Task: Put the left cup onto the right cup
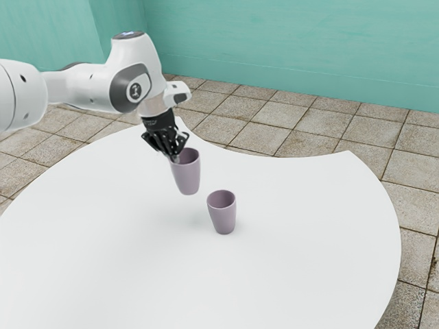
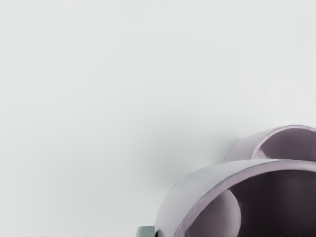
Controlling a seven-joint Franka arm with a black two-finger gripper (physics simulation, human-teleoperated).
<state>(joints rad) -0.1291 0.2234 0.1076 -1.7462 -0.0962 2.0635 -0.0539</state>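
Note:
Two mauve cups are in play on the round white table [image 1: 103, 260]. One cup [image 1: 186, 172] hangs tilted above the tabletop, with my black gripper [image 1: 173, 154] shut on its rim at the exterior view's left side. The other cup [image 1: 222, 210] stands upright on the table, just to the exterior view's right of the held one and a little nearer the camera. In the wrist view the held cup [image 2: 207, 192] looms large and blurred right under my hand, its mouth open toward the camera, and the standing cup [image 2: 286, 143] peeks out just beyond it.
The table's curved edge [image 1: 384, 205] runs along the exterior view's right, with a tiled floor [image 1: 309, 116] beyond and teal walls [image 1: 309, 41] behind. White tabletop spreads wide on all sides of the cups.

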